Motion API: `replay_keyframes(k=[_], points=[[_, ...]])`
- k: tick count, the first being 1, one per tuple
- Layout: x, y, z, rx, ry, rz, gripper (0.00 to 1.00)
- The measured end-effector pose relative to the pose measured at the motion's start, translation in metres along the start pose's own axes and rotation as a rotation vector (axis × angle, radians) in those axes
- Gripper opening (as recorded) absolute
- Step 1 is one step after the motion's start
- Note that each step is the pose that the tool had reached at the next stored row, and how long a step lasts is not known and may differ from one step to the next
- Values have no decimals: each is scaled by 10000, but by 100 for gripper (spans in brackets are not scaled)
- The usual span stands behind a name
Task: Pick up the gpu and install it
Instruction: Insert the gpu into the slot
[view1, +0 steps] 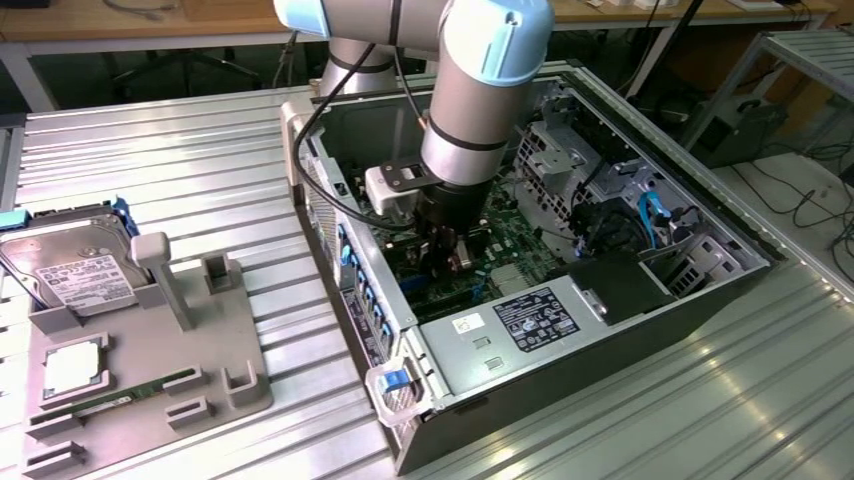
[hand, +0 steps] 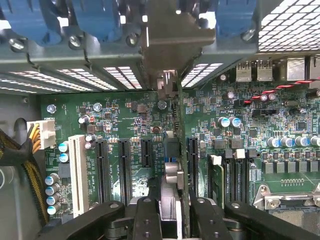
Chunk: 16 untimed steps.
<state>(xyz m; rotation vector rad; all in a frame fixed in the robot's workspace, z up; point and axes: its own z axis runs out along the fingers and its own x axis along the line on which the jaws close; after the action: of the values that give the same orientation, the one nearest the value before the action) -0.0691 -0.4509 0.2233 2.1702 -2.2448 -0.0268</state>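
Observation:
My gripper (view1: 449, 243) reaches down into the open computer case (view1: 694, 300) and is shut on the gpu (view1: 457, 266). In the wrist view the gpu (hand: 181, 150) shows edge-on as a thin dark card between my gripper's (hand: 176, 220) two black fingers (hand: 147, 220). It stands upright over the green motherboard (hand: 125, 115), along the row of black expansion slots (hand: 192, 160). Its silver end bracket (hand: 167, 85) sits at the case's rear slot openings. Whether the card's edge is seated in a slot is hidden.
In the exterior view's left, a grey holder (view1: 200, 330) carries a silver hard drive (view1: 74, 270), a square chip (view1: 74, 365) and a green memory stick (view1: 127, 392). A power supply (view1: 534, 320) lies in the case. Yellow-black cables (hand: 20, 160) and a white slot (hand: 77, 170) are left of the card in the wrist view.

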Motion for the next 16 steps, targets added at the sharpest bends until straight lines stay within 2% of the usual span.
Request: replay_keyframes(k=[10, 14, 16], points=[[-2, -49, -6, 0, 4, 2, 29], [-2, -48, -93, 24, 20, 1, 29], [-2, -47, -93, 27, 25, 10, 29]])
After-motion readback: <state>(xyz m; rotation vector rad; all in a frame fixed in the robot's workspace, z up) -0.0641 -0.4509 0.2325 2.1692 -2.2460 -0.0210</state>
